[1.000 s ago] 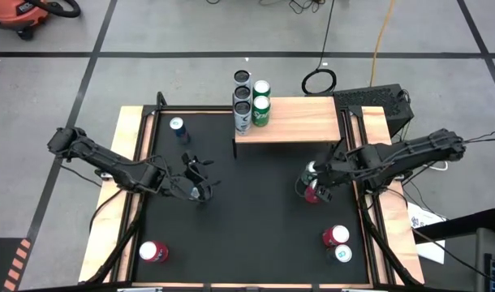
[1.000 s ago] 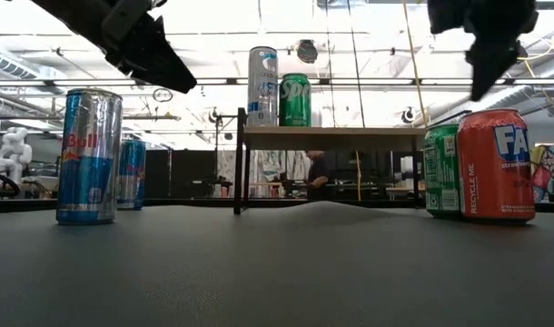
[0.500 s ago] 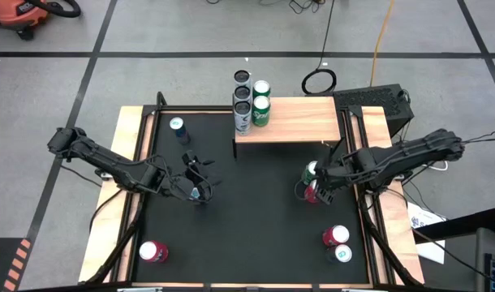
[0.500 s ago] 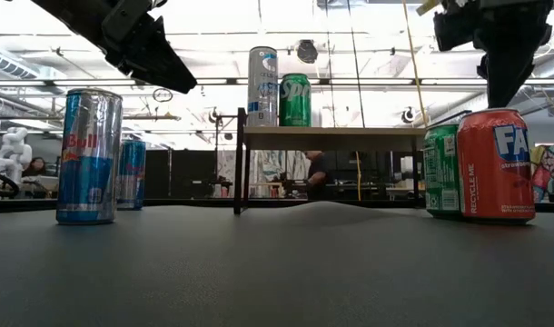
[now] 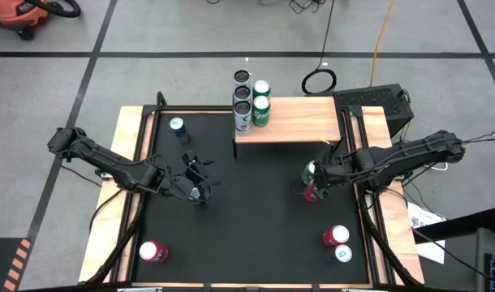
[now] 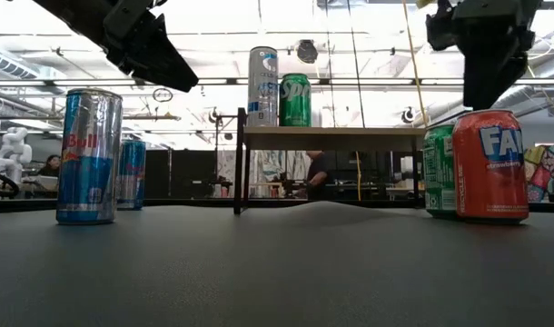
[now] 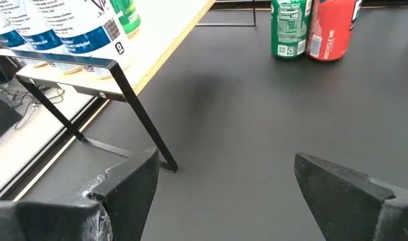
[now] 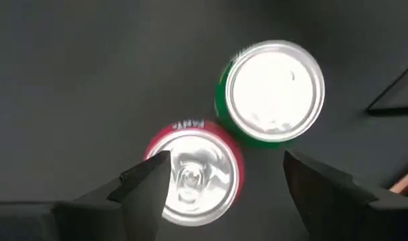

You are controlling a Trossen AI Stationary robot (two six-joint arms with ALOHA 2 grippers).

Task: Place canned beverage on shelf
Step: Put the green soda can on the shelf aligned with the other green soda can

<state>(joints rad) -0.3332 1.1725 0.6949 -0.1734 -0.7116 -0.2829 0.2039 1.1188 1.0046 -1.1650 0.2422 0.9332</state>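
A red can (image 8: 194, 177) and a green can (image 8: 274, 94) stand side by side on the black table, right of centre; both also show in the low view, the red can (image 6: 490, 165) and the green can (image 6: 440, 170). My right gripper (image 8: 231, 181) is open just above them, pointing down, its fingers on either side of the red can's top. The shelf (image 5: 296, 122) stands at the far edge and carries tall silver cans (image 5: 242, 101) and a green can (image 5: 260, 112). My left gripper (image 5: 200, 185) is open and empty, left of centre, above the table. My right gripper comes from above, pointing down. One finger (image 8: 147, 181) stands at the rim of the red can's top (image 8: 165, 164). I cannot tell whether it touches the rim. The can stands upright on the table.
A blue can (image 6: 89, 156) stands upright near my left gripper, and another blue can (image 5: 177, 126) stands at the far left. A red can (image 5: 154, 251) stands at the near left. Two more cans (image 5: 338, 242) stand at the near right. Wooden rails (image 5: 132, 162) line the table's sides.
My right gripper has moved a little toward the table's left and down over the red can. The red can has shifted slightly toward the left and turned about, staying upright.
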